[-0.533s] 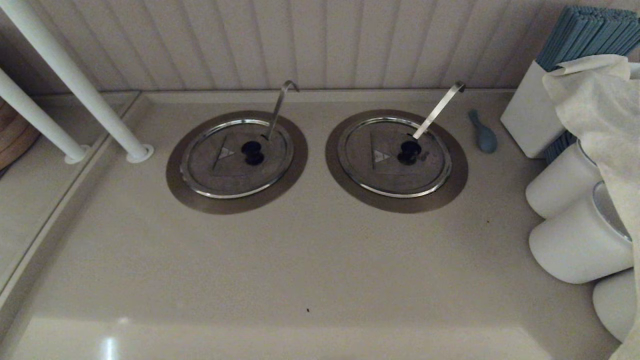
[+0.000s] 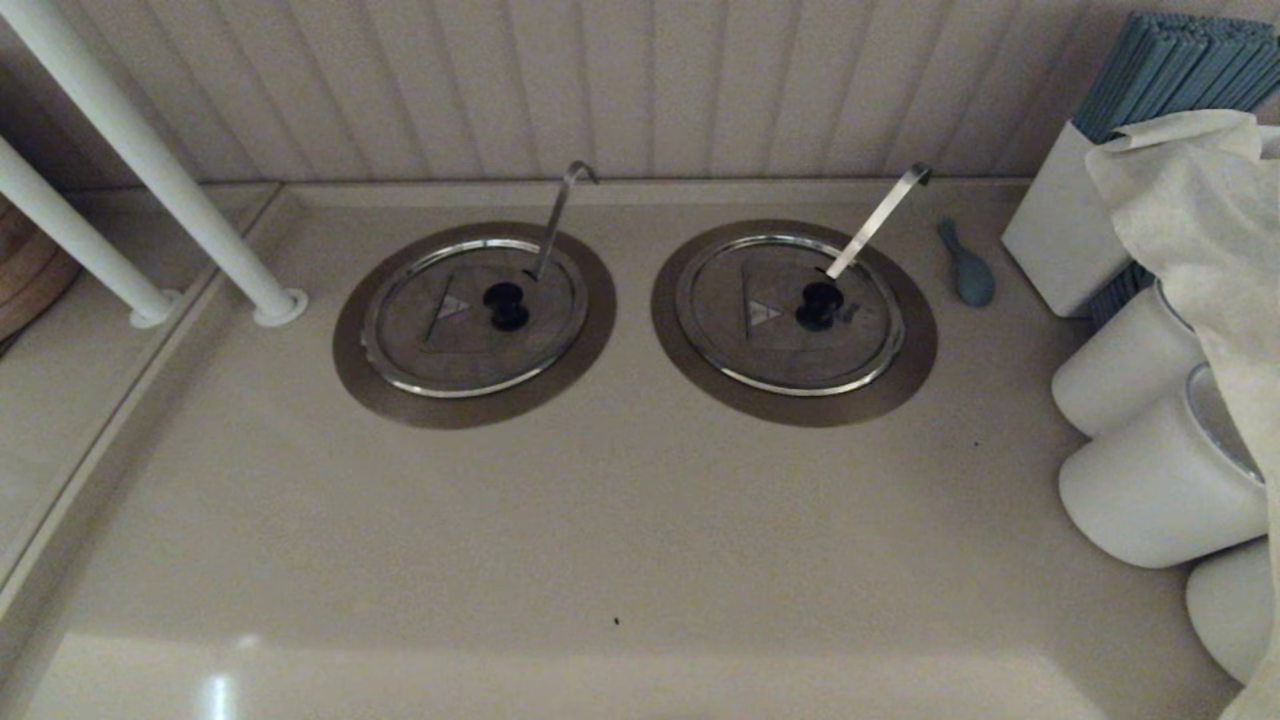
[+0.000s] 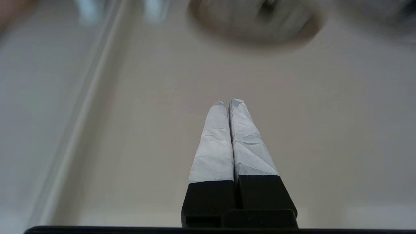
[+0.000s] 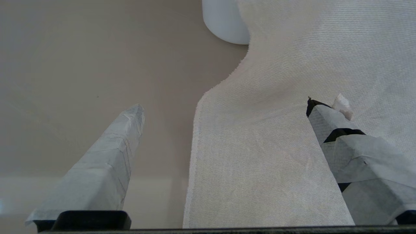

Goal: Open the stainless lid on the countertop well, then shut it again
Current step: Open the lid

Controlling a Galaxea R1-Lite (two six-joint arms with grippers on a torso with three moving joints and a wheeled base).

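The stainless lid point(image 2: 440, 335) lies flat and closed on the left countertop well, whose bronze-grey flange point(image 2: 355, 370) rings it. Its black knob point(image 2: 506, 305) sits at the centre, and the thin hook-ended ladle handle point(image 2: 555, 220) rises through its notch. Neither gripper shows in the head view. In the left wrist view my left gripper point(image 3: 229, 102) is shut on nothing above bare counter, well short of a blurred well flange point(image 3: 260, 43). In the right wrist view my right gripper point(image 4: 224, 104) is open over the counter, with a white cloth point(image 4: 292, 81) beyond its fingers.
The twin lid point(image 2: 770, 340) with the broad strap handle sits to the right. A blue spoon-like thing point(image 2: 968, 268) lies beside it. White canisters point(image 2: 1150, 480) and a draped cloth point(image 2: 1200, 200) crowd the right edge. White poles point(image 2: 150, 160) stand at the left.
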